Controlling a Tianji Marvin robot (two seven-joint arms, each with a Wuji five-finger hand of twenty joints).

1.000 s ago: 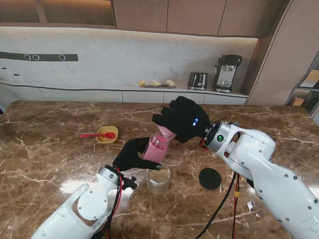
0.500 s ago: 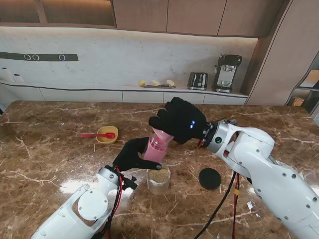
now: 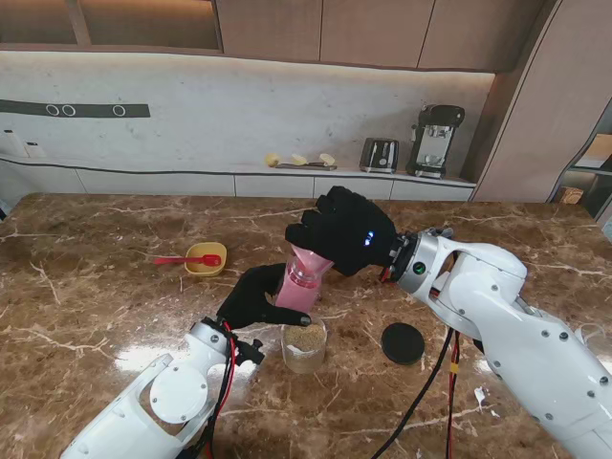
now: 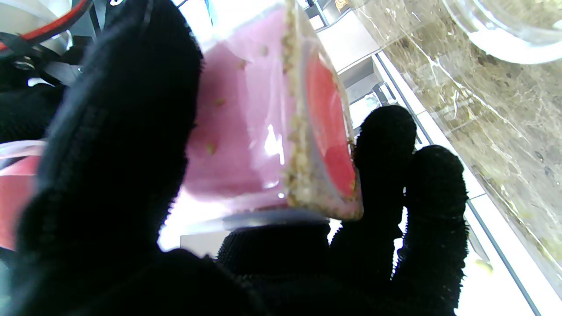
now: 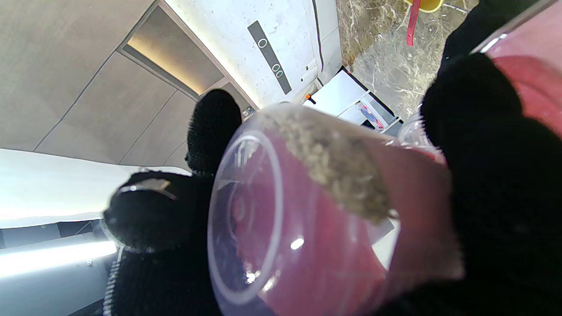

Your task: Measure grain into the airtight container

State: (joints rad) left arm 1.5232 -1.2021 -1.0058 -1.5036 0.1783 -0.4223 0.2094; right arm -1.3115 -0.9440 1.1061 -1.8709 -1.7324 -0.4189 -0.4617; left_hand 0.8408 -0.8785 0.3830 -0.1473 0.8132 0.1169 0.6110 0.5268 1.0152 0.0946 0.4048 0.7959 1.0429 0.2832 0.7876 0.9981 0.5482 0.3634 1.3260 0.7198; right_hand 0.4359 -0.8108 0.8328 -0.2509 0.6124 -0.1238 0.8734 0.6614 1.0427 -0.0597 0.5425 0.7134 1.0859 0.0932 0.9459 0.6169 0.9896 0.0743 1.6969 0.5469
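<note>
My left hand (image 3: 251, 296) is shut on a pink see-through container (image 3: 295, 290), held just above a clear glass jar (image 3: 304, 346) that has grain in it. In the left wrist view the pink container (image 4: 246, 131) shows a band of grain along its base. My right hand (image 3: 348, 229) is shut on a small pink measuring cup (image 3: 313, 256), tilted mouth-down against the container's top. The right wrist view shows grain lying along the wall of this cup (image 5: 307, 210), with the container (image 5: 531, 83) just beyond it.
A black round lid (image 3: 403, 342) lies on the marble table (image 3: 96, 287) to the right of the jar. A yellow bowl (image 3: 206, 258) with a red spoon (image 3: 182, 259) sits farther off to the left. A toaster and a coffee machine stand on the back counter.
My right hand has shifted slightly left and toward me with the measuring cup, staying tipped over the pink container. The left hand and jar have not moved.
</note>
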